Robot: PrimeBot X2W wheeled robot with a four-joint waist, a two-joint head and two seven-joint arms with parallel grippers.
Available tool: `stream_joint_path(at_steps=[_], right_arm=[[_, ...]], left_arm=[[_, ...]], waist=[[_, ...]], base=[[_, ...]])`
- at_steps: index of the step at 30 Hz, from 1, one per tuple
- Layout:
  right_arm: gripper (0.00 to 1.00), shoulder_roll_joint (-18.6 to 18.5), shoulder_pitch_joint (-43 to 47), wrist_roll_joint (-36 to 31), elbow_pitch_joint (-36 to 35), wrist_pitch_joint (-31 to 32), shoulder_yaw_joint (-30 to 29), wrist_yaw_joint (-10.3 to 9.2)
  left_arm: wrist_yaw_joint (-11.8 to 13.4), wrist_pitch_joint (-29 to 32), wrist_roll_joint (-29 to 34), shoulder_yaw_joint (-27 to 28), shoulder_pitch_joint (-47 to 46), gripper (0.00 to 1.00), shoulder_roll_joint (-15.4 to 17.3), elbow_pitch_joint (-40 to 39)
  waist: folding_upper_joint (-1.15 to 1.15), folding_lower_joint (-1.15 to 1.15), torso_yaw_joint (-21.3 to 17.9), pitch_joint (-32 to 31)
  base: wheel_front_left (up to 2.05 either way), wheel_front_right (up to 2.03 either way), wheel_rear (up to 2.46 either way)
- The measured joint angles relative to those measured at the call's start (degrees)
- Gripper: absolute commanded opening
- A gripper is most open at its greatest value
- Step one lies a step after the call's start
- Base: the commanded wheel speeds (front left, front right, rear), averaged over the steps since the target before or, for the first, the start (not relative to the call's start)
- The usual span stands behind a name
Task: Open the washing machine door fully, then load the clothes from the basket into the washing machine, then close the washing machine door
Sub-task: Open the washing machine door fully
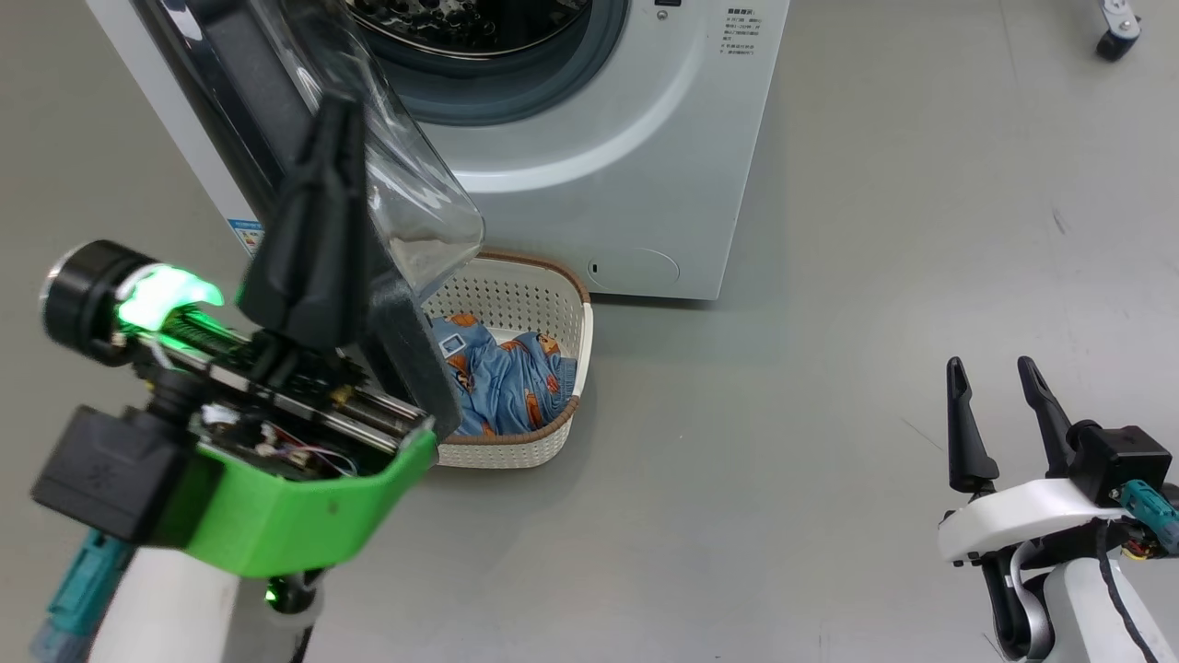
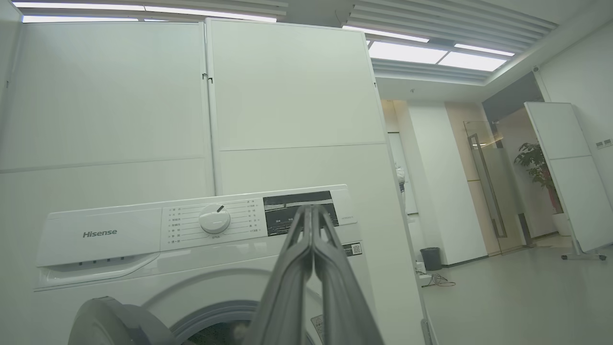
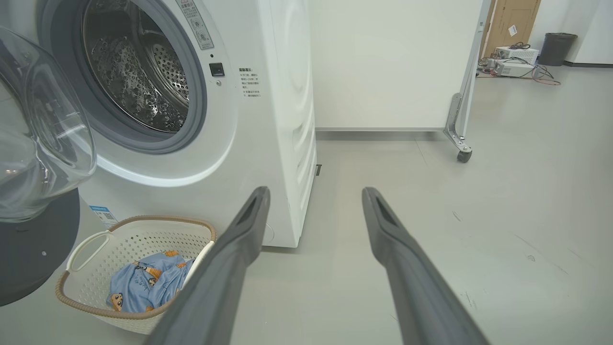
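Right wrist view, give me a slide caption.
Open right tool beside the washer, door open, clothes in the basket.

Green housing (image 1: 304, 516) clads the left tool (image 1: 336, 106), white the right tool (image 1: 990, 366); fingers (image 1: 963, 433) dark.

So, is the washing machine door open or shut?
Open. The washing machine door stands swung away from the washing machine, and the steel drum shows through the round opening.
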Motion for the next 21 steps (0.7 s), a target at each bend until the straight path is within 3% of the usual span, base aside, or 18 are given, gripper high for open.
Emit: stream_joint_path(at_steps=[9, 21], right_arm=[[1.0, 0.6, 0.0, 0.0, 0.0, 0.0, 0.0, 1.0], [1.0, 1.2, 0.0, -0.5, 0.0, 0.0, -0.1, 1.75]], left_arm=[[0.0, 0.0, -1.3, -13.9, -0.1, 0.0, 0.8, -0.3], [0.0, 0.0, -3.2, -23.3, 2.6, 0.0, 2.1, 5.5]], waist=[[0.0, 0.0, -0.3, 0.2], [0.0, 0.0, -0.6, 0.7]], base=[[0.0, 0.0, 0.0], [0.0, 0.0, 0.0]])
